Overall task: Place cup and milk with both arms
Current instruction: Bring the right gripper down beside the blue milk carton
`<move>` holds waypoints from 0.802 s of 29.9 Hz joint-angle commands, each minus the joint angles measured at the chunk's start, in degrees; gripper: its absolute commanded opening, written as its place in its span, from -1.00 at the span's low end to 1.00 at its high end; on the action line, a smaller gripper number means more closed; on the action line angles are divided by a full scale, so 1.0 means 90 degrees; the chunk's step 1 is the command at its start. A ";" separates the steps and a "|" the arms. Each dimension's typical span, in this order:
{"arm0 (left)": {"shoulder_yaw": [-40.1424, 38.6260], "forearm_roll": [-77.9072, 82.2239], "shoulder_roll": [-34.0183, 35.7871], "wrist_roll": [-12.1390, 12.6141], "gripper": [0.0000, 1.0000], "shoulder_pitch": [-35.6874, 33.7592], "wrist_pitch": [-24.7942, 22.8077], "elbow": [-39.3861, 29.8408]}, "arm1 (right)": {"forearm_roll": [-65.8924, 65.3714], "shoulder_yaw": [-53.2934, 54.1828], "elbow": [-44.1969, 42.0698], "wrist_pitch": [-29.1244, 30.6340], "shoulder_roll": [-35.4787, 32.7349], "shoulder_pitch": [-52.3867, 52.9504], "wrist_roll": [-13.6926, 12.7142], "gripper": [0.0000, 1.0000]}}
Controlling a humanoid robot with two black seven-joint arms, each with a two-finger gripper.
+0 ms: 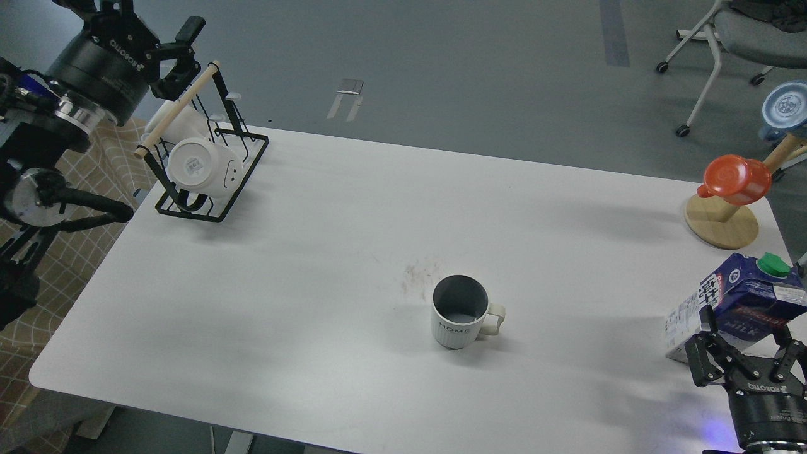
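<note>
Cream ribbed mug [461, 312] stands upright mid-table, free. Right gripper [746, 343], fingers spread, straddles the navy-and-white gable-top milk carton [737, 302] far right of the mug, likely readying a grasp. Left gripper [173, 53], spread, hovers over the black wire rack [208, 167], far left.

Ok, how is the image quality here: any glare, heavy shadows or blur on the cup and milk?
Head view: even, soft lighting; the cup is sharp, its HOME print readable, with a faint shadow to its left. The milk is legible, partly hidden by the right gripper. A bluish glow sits at the bottom right edge of the table. No notable blur.
</note>
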 commanded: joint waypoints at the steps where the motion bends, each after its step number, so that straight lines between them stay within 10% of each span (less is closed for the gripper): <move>1: 0.0000 0.0000 -0.0003 -0.0010 0.95 -0.0007 0.0000 0.0000 | 0.0004 0.0035 -0.0117 0.0000 0.0007 0.0164 0.0019 0.81; 10: 0.0000 0.0000 0.0017 -0.0029 0.95 0.0002 -0.0010 0.0029 | -0.0006 0.0036 -0.0410 0.0000 -0.0003 0.0644 0.0126 0.81; 24: 0.0039 0.0020 -0.0052 -0.0039 0.95 0.0002 0.0000 0.0088 | -0.0026 -0.0003 -0.0322 0.0000 -0.0013 0.0526 0.0117 0.16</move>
